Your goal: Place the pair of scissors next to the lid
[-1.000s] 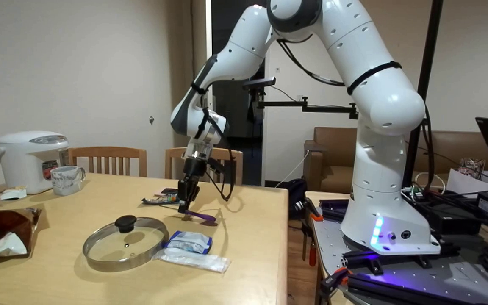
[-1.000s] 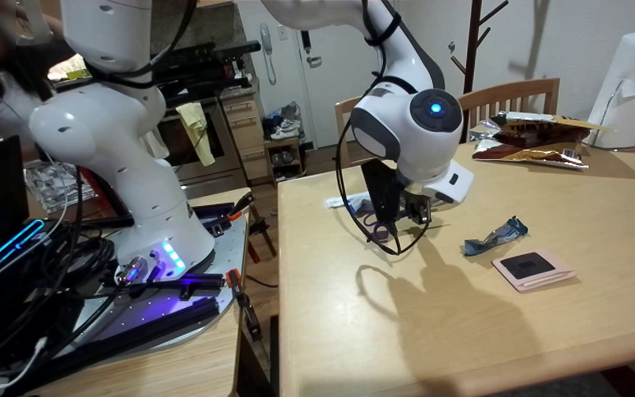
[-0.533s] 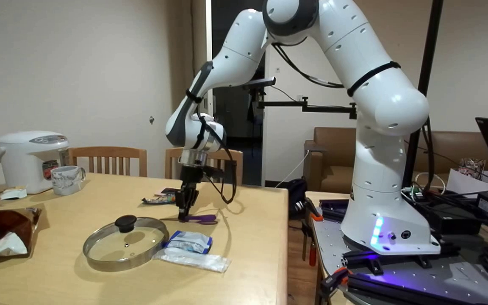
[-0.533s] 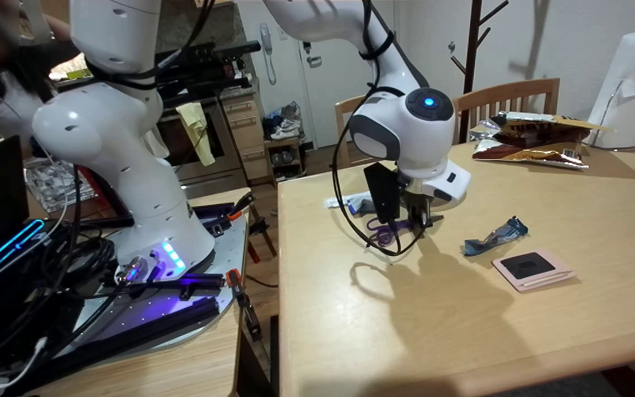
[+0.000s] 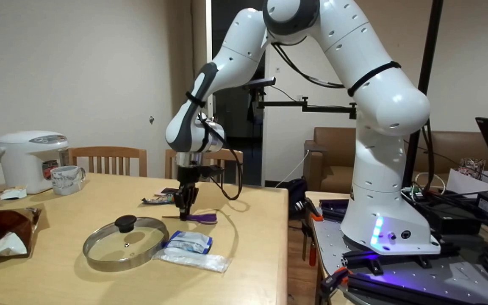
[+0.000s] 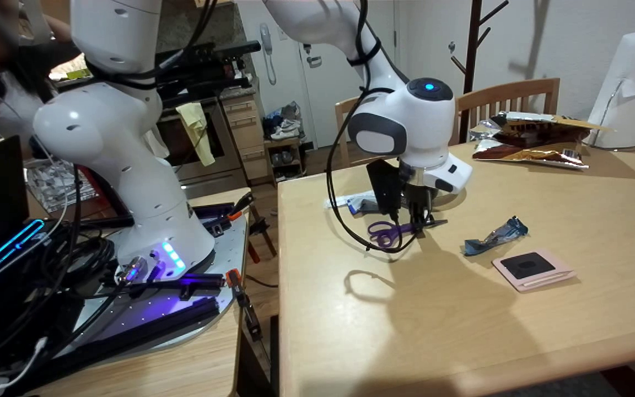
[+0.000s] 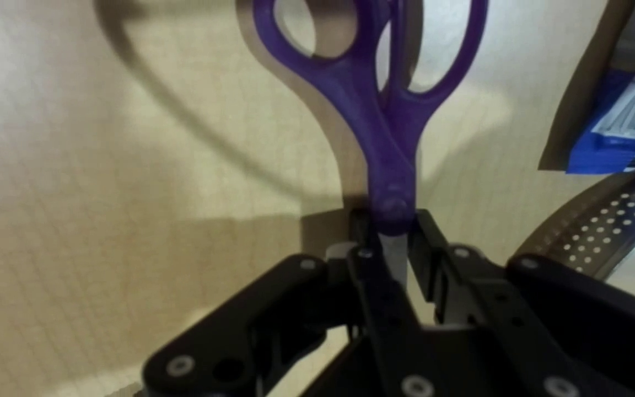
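The purple-handled scissors lie level at or just above the table, blades pointing away from the robot base. They show in both exterior views and in the wrist view. My gripper points straight down, its fingertips closed on both sides of the scissors at the pivot. I cannot tell whether the scissors touch the table. The round glass lid with its black knob sits on the table a short way from the blades. A dotted curved rim, apparently the lid's, shows lower right in the wrist view.
A blue-and-white packet and a flat whitish packet lie against the lid's side. A blue wrapper and a pink card holder lie farther off. A mug, white pot and snack bag stand beyond.
My gripper has turned from tilted to upright, moving slightly. The scissors in it have swung from slanted, handles low, to nearly level. The lid and packets have not moved.
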Motion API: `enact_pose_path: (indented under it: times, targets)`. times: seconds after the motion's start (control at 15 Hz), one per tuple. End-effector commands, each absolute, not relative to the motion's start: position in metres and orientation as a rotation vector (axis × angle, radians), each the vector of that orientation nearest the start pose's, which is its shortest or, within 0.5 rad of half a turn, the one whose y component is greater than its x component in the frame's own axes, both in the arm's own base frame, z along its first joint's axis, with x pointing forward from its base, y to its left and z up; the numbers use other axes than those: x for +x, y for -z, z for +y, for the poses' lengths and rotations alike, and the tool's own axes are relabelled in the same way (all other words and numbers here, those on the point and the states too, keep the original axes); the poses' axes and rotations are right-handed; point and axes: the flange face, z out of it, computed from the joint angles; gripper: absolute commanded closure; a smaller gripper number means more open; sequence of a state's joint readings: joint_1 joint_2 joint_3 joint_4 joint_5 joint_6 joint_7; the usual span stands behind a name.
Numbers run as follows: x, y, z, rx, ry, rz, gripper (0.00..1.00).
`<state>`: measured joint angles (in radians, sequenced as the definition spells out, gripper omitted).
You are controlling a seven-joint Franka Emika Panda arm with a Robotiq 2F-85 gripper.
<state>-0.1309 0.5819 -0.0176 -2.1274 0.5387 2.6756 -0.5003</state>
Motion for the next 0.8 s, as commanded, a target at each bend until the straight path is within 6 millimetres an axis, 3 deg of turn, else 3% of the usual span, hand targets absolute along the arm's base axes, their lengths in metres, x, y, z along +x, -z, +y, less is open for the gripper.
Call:
enact_pose_path:
  times: [0.0, 0.27, 0.6, 0.67, 0.73]
  targets:
    - [0.543, -0.123, -0.090, -2.951, 0.033, 0.130, 0.94]
    - [0.543, -0.119, -0.074, -2.994, -0.016, -0.177, 0.94]
    - [0.545, -0.117, -0.063, -3.100, -0.081, -0.300, 0.94]
    - [0.546, -0.118, -0.061, -3.108, -0.071, -0.299, 0.56]
    - [0.546, -0.118, -0.058, -3.096, -0.082, -0.319, 0.54]
